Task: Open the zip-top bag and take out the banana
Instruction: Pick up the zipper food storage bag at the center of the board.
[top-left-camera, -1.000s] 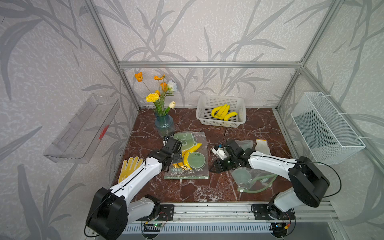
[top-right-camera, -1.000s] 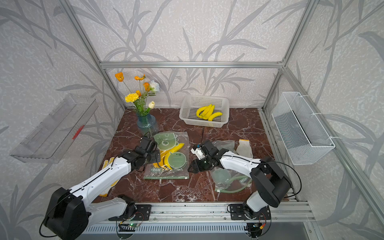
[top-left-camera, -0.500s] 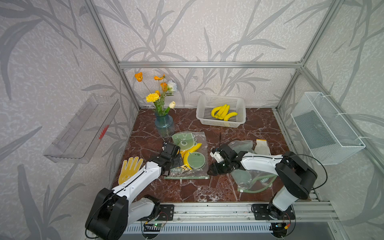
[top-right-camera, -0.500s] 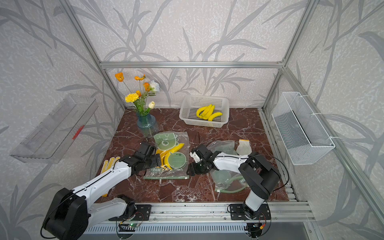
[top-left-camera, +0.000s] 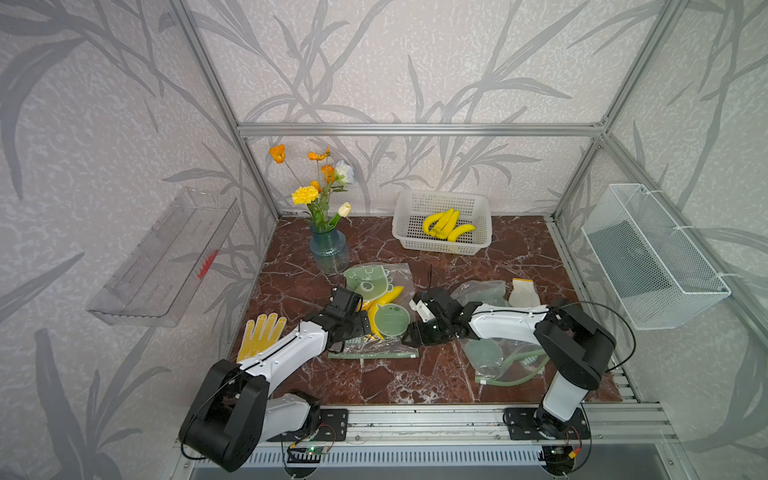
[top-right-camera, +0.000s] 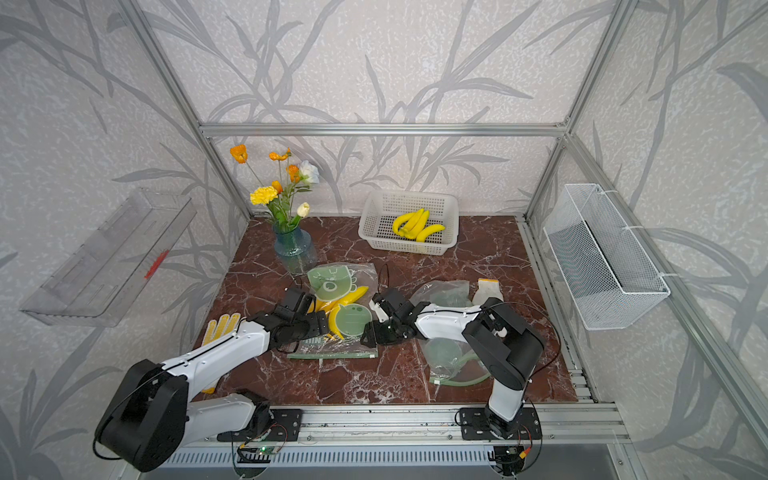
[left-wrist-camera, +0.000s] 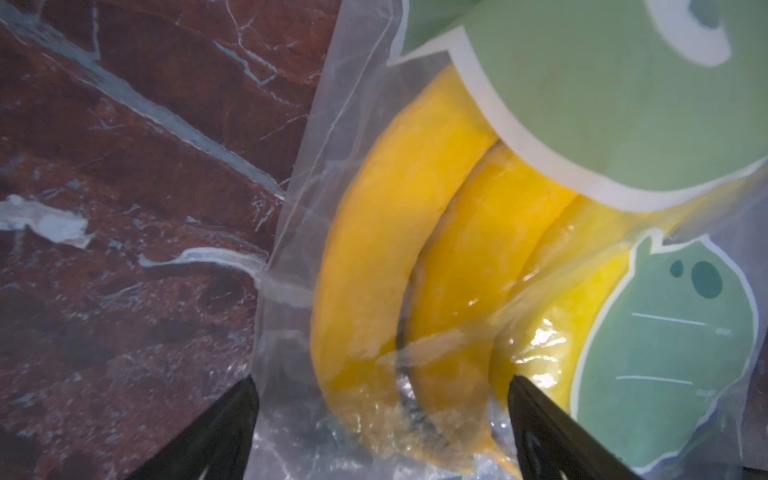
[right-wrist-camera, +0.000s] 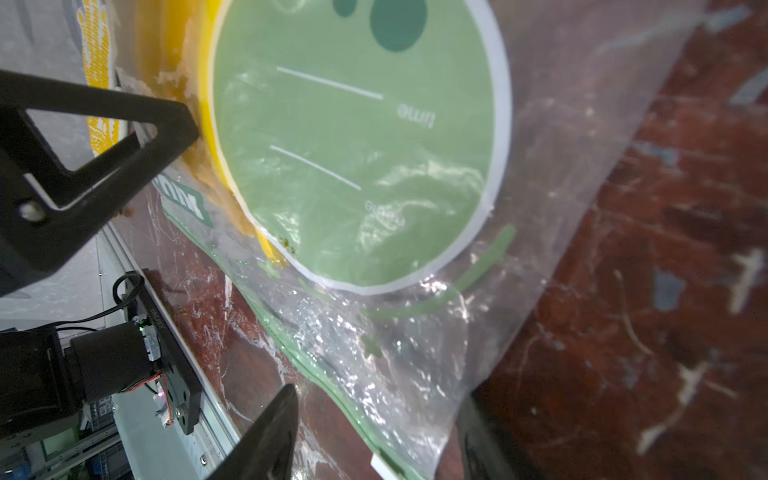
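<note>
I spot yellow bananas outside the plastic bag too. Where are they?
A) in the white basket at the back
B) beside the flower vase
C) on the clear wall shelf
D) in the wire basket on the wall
A: in both top views the loose bananas lie inside the white basket at the back.
</note>
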